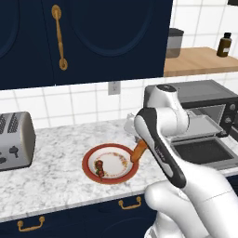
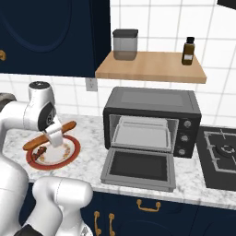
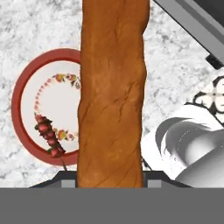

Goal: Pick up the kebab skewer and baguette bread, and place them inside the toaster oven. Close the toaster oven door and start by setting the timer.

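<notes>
A white robot arm's gripper point(image 2: 55, 134) grasps the baguette bread point(image 2: 48, 136) near its middle, its fingers clenched on either side of the loaf and lifting it clear above a red-rimmed plate point(image 2: 73, 152) on a kitchen counter. In the right base view the baguette's long axis runs from about 8 o'clock to 2 o'clock, its higher tip angled toward the toaster oven point(image 2: 152, 120). In the hand view the loaf point(image 3: 112, 92) stands as a broad brown column from 6 to 12 o'clock, with the plate point(image 3: 19, 94) below it at 9 o'clock. The left base view shows one tapered end of the bread point(image 1: 138, 151) poking out from behind the arm, just over the plate's point(image 1: 88, 160) 3 o'clock rim.

The kebab skewer point(image 1: 99, 169) lies on the plate toward its 7 o'clock side, its stick running roughly 11 to 5 o'clock in the hand view point(image 3: 49, 140).

The toaster oven door point(image 2: 139, 168) lies dropped open and flat over the white-and-grey marbled counter point(image 2: 92, 133), baring a metal tray point(image 2: 142, 133) inside. A silver toaster point(image 1: 14, 139) sits at 9 o'clock of the plate in the left base view. Navy cabinets point(image 1: 93, 37) with brass handles hang above white tile; a wooden shelf point(image 2: 152, 67) carries a grey canister point(image 2: 125, 44) and a brown bottle point(image 2: 188, 50). A gas hob point(image 2: 221, 152) sits at the oven's 3 o'clock.
</notes>
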